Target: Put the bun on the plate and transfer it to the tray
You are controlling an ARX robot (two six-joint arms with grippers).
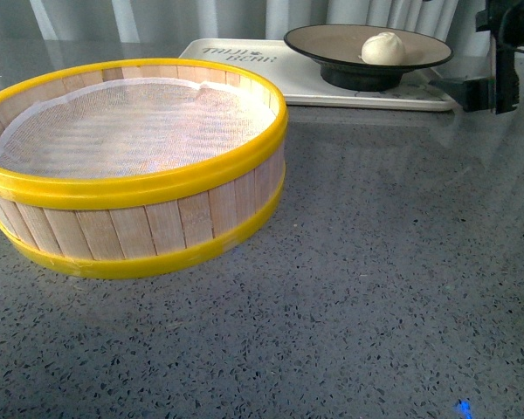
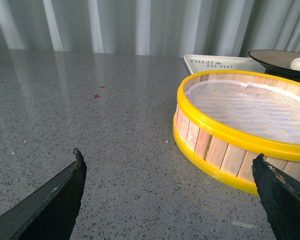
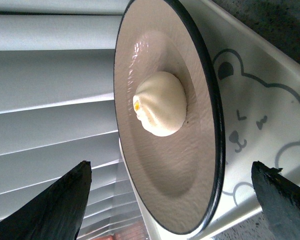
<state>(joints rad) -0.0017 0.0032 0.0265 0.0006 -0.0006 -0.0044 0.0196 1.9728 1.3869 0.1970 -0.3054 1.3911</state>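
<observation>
With both grippers released, I judge the task basically done.
My right gripper [image 3: 170,200] hangs open near the plate [image 1: 419,61]; bun [image 1: 383,48] sits on it, plate rests on tray [image 1: 271,74]. Left gripper [image 2: 170,195] open beside steamer basket [image 1: 140,188].

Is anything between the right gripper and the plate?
Nothing visible. The right gripper is open and faces the plate directly, with the bun on it. The plate already sits on the tray.
</observation>
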